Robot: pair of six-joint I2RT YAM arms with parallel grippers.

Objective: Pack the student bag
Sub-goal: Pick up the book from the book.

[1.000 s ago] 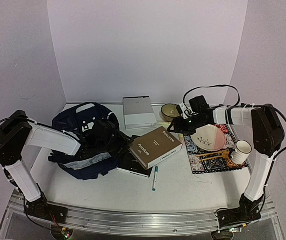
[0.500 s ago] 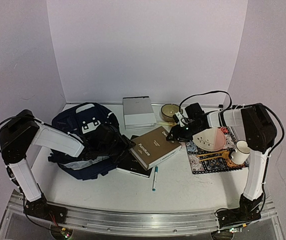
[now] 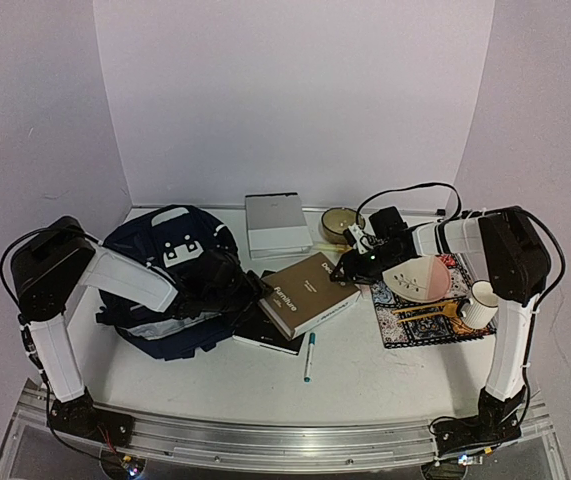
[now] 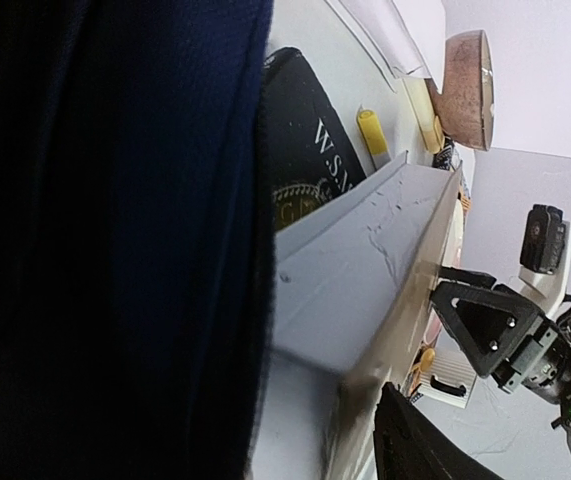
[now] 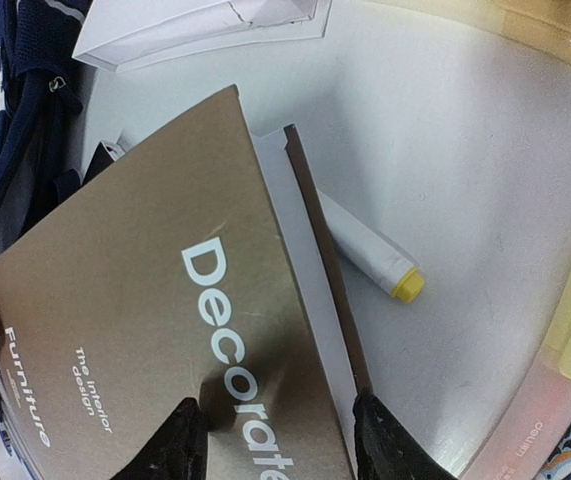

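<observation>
The student bag (image 3: 160,275), dark navy with white stripes, lies at the left of the table. Its fabric (image 4: 115,240) fills the left half of the left wrist view. My left gripper (image 3: 233,285) is at the bag's right side, open; one finger (image 4: 415,450) shows and the other is hidden behind the fabric. A brown book (image 3: 310,293) titled "Decorate" (image 5: 165,330) lies against the bag, resting on a black book (image 3: 265,332). My right gripper (image 3: 353,266) is open, its jaws straddling the brown book's right corner (image 5: 280,445).
A white marker with a yellow cap (image 5: 370,250) lies beside the brown book. A teal pen (image 3: 309,357) lies in front. A white box (image 3: 277,224) and a round brown holder (image 3: 340,222) stand behind. A patterned mat (image 3: 405,325) carries a pink plate (image 3: 420,278) and a white mug (image 3: 480,303).
</observation>
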